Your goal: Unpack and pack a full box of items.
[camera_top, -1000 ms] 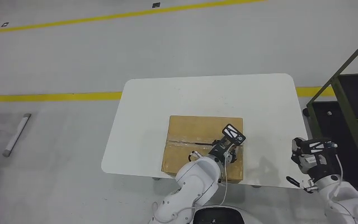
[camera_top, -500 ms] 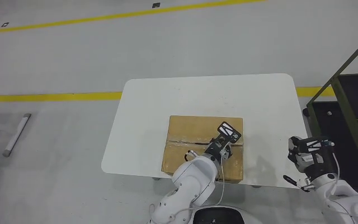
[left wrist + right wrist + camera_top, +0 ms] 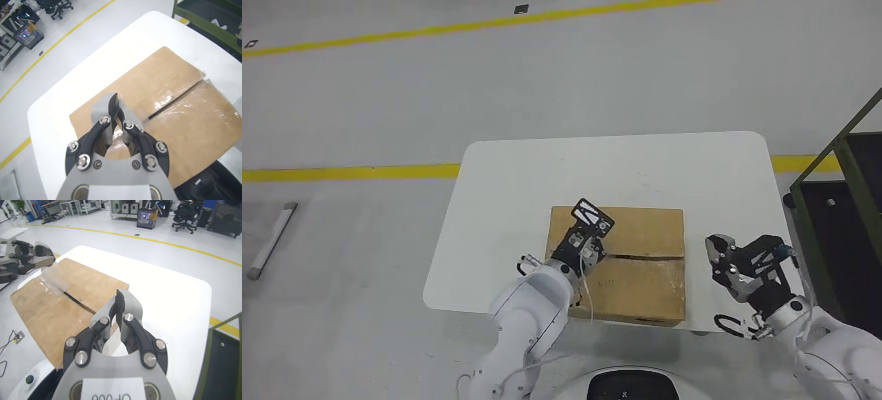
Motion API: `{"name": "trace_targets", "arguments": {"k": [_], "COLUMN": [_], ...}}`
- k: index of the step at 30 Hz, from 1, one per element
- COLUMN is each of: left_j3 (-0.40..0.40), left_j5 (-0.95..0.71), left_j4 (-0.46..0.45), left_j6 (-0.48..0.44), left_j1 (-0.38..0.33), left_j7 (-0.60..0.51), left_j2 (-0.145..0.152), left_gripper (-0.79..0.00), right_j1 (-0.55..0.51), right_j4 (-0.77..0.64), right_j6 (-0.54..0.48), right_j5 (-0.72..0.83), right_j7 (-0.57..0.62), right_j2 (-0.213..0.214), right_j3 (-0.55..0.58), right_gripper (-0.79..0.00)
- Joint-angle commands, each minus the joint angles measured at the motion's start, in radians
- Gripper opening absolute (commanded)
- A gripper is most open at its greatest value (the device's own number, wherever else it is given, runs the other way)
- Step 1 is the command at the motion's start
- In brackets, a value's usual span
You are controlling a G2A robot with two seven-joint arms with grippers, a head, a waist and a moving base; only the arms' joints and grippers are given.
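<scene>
A taped cardboard box (image 3: 642, 275) sits on the white bench (image 3: 512, 190). The left pincer (image 3: 115, 103) pinches a clear tape strip (image 3: 54, 281) (its other end on the box's seam). The right pincer (image 3: 118, 303), closed and empty, hovers just beside the box.

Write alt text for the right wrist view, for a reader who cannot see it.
The left tool pinches a strip of clear tape that rises from the seam of a closed cardboard box on a white table. In the foreground the right tool, shut and empty, hangs over the table near the box's corner.
</scene>
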Motion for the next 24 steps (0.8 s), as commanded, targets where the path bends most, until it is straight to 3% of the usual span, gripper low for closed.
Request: {"name": "trace_targets", "arguments": {"k": [1,11,14,24], "left_j3": [-0.037,-0.220,-0.280,-0.362], "left_j5": [0.013,0.121,0.136,0.252], "left_j4": [-0.021,-0.107,-0.108,-0.103], "left_j6": [-0.002,-0.025,-0.014,0.052], "left_j1": [0.012,0.059,0.074,0.098], "left_j7": [0.004,-0.032,0.005,0.038], "left_j2": [0.006,0.035,0.042,0.056], "left_gripper": [-0.785,-0.785,-0.785,-0.785], "right_j1": [0.021,0.153,0.178,0.211], "right_j4": [0.017,0.147,0.171,0.199], "right_j6": [-0.008,0.018,0.027,0.031], "right_j5": [-0.010,-0.016,-0.033,-0.038], "right_j7": [0.010,0.053,0.070,0.084], "right_j2": [-0.001,-0.013,-0.014,-0.015], "right_j3": [-0.033,-0.159,-0.174,-0.187], "right_gripper": [-0.785,-0.785,-0.785,-0.785]}}
